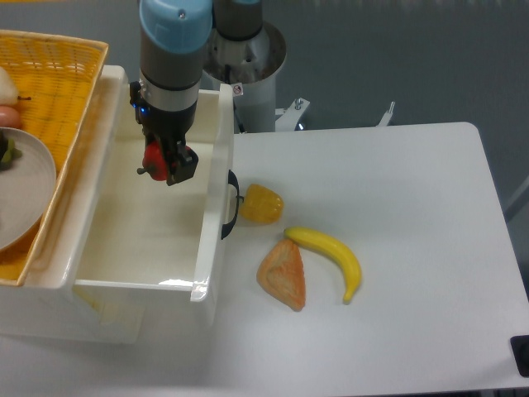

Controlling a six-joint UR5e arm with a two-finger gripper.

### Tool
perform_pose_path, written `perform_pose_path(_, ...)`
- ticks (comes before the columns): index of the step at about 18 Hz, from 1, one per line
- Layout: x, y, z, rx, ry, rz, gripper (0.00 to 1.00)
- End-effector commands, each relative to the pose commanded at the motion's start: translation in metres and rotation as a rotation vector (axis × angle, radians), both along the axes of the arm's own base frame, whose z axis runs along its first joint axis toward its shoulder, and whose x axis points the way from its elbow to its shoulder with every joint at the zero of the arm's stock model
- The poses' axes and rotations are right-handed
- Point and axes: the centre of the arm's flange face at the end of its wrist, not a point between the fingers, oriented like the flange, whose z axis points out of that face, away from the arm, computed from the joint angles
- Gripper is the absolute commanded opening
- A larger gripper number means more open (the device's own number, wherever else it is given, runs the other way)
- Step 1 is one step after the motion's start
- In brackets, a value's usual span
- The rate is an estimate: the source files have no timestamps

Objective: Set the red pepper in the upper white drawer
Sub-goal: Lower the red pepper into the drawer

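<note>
Clamped between the dark fingers of the two-finger gripper (163,160): the small glossy red toy pepper (154,156), held in the air over the open inside of the large glossy white plastic drawer box (212,240), toward its back end and clear of the floor. Short dark stem poking out to the left of the fingers. Above it, the grey arm with its light blue cap (171,18), coming straight down (a small blue light glowing on the wrist). Nothing visible lying on the drawer's pale floor. On the drawer's front wall, a dark curved handle (231,205), and just beside it on the white table (397,248) a small yellow toy pepper (261,203). Near that, a yellow banana (332,255) and an orange wedge-shaped piece (283,275), close together. At far left, a yellow woven basket (54,87) holding a pale round plate (25,194).
</note>
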Motion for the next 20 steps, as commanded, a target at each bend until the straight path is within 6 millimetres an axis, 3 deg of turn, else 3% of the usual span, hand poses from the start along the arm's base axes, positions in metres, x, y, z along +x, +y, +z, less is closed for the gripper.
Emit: perform_pose_path(20, 0.022, 0.019, -0.031, -0.054, -0.009, -0.064, 0.6)
